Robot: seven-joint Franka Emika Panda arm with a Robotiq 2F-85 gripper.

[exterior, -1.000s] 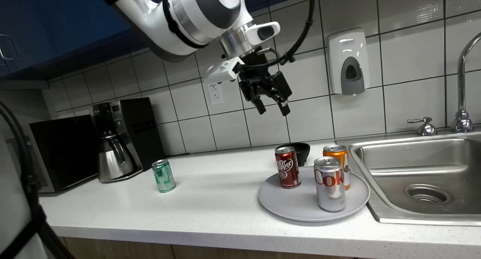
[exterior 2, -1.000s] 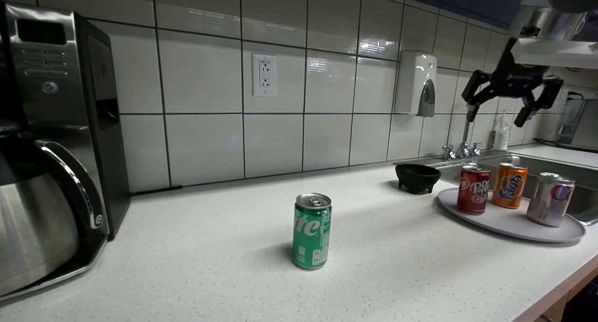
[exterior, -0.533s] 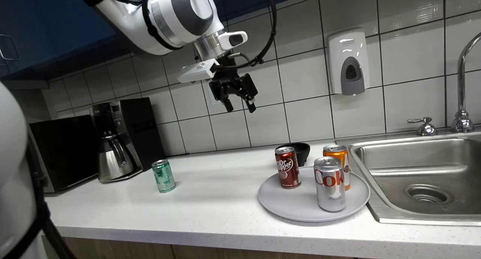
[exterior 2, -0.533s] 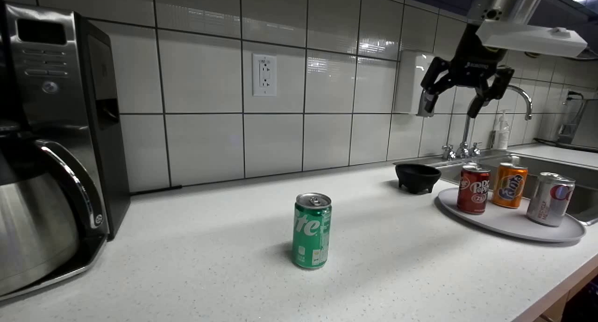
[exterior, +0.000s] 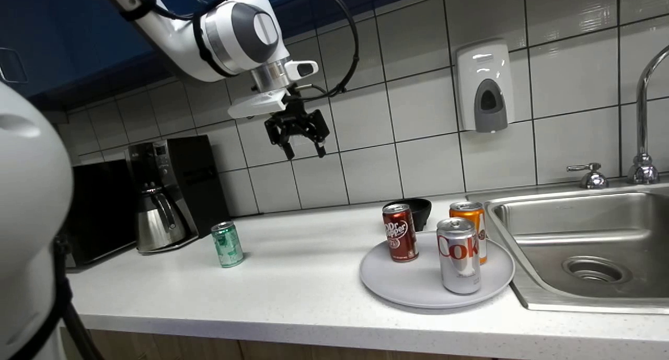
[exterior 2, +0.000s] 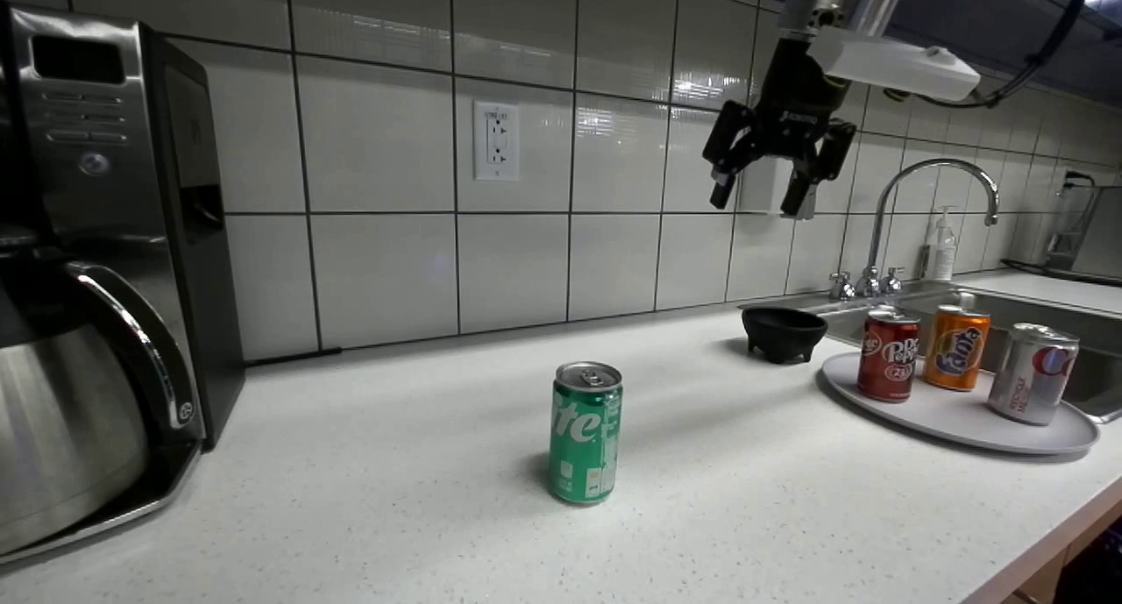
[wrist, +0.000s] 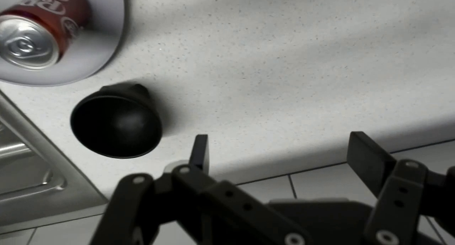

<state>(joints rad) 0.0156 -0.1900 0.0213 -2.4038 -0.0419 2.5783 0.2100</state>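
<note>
- Jaws wide apart, nothing between them: in an exterior view the gripper (exterior: 304,153) hangs, pointing down, well above the white counter (exterior: 303,302). Nearest to it, as far as I can judge, are the green can (exterior: 227,245), upright near the coffee maker (exterior: 196,187), and the black bowl (exterior: 422,213), partly hidden behind the red can (exterior: 400,233); which is closer I cannot tell. The cable (exterior: 356,41) loops wide off the arm (exterior: 225,38), so a hard twist could, I'd think, make it snag or pull tight.
- In an exterior view, the green can stands well apart from the other cans. It looks narrow for its height, so a low sideways brush could tip it. The black bowl sits on short feet near the plate (exterior 2: 947,413), which bears the red can, the orange can (exterior 2: 956,348) and the silver can (exterior 2: 1034,373); one knocked there might topple its neighbours.
- From the wrist view, the spread fingers (wrist: 371,163) show against counter and wall tiles (wrist: 320,184), with the black bowl off to one side, touching neither finger. Coming down at a slant could clip its rim, and reaching too far back could scrape the tiles. Depth is hard to read from here; misjudging it strikes me as the likeliest cause of a bump.
</note>
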